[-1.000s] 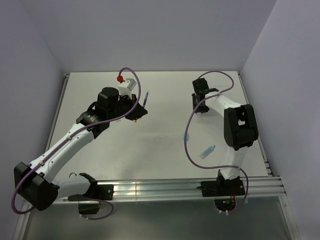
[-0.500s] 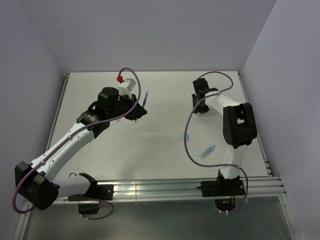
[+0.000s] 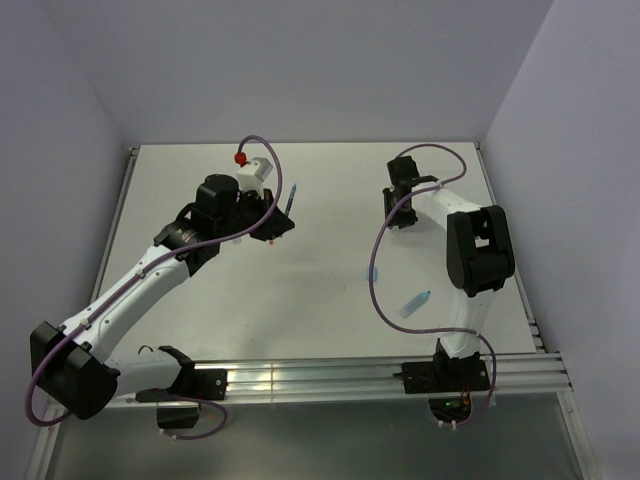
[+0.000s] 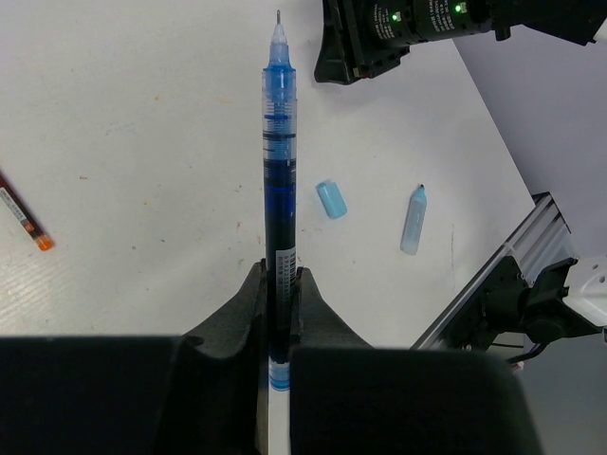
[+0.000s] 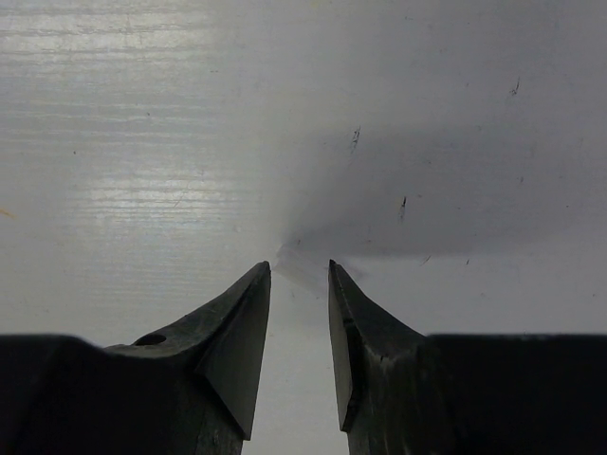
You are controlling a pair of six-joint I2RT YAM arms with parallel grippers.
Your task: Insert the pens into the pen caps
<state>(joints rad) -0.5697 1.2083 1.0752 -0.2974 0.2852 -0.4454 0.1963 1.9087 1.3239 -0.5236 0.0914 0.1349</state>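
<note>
Dark blue pen (image 4: 279, 180) stands clamped between left fingers (image 4: 237, 318), its markings unreadable.

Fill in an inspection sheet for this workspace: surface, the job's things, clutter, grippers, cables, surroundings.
Surface: white table, faint scuffs.
Job's things: blue pen, uncapped, held in the left gripper; cap and marker, both light blue, lie apart on the table; red pen lies at the left edge of the left wrist view.
Clutter: nothing seen.
Grippers: left gripper shut on the blue pen; right gripper open, nothing clearly between its fingers.
Cables: purple cable loops along each arm.
Surroundings: pale walls on three sides; metal rail at the near edge.
</note>
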